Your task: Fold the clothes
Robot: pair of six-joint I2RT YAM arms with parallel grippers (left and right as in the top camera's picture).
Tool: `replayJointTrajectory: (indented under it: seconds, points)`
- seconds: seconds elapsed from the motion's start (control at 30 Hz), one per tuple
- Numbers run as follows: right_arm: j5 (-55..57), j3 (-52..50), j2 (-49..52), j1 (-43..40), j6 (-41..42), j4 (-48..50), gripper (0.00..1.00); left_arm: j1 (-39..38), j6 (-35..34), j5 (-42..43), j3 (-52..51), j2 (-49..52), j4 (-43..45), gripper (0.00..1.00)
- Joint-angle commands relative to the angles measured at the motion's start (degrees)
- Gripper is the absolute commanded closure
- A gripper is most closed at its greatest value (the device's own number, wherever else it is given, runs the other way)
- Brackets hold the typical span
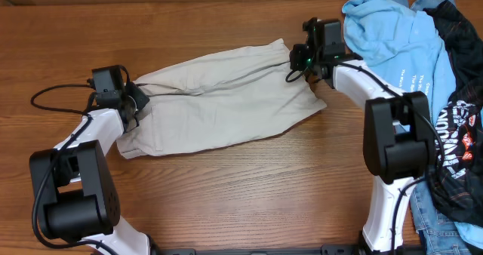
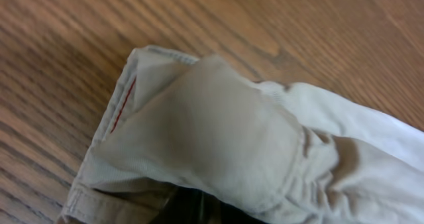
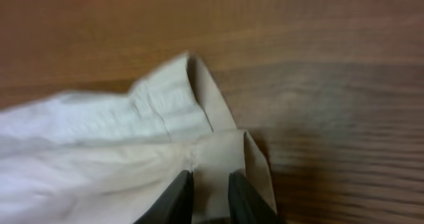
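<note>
The clothes, a pair of light beige shorts [image 1: 219, 96], lie stretched across the wooden table between my two grippers. My right gripper [image 1: 296, 59] is at their far right corner. In the right wrist view its dark fingers [image 3: 177, 194] are slightly apart around a folded edge of the shorts [image 3: 99, 151], with cloth between them. My left gripper [image 1: 134, 100] is at the left end. In the left wrist view the shorts [image 2: 218, 131] bunch over it, a hem with red stitching shows, and only a dark sliver of the gripper [image 2: 212, 207] peeks out underneath.
A light blue T-shirt [image 1: 396, 36] lies heaped at the back right, close behind the right gripper. A black garment with a white graphic [image 1: 460, 134] and some blue denim [image 1: 438, 210] run along the right edge. Bare wooden table [image 1: 226, 187] lies in front of the shorts.
</note>
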Motion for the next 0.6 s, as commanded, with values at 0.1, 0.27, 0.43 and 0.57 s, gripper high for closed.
replayJointTrajectory:
  seconds: [0.1,0.27,0.43,0.57]
  points:
    - [-2.6,0.5,1.0,0.3,0.0,-1.1,0.57,0.0,-3.2,-2.0,1.2,2.7,-2.0,0.84]
    - [-2.4,0.5,0.0,0.2,-0.7,-6.5,0.49,0.0,-2.0,-1.9,1.2,2.8,-9.4,0.77]
    - [3.2,0.5,0.7,0.2,-2.6,-19.4,0.48,0.0,0.3,-0.1,1.2,2.8,-19.0,0.70]
    - [3.2,0.5,0.7,0.2,-1.7,-30.4,0.52,0.0,2.4,-0.1,1.2,2.8,-26.4,0.59]
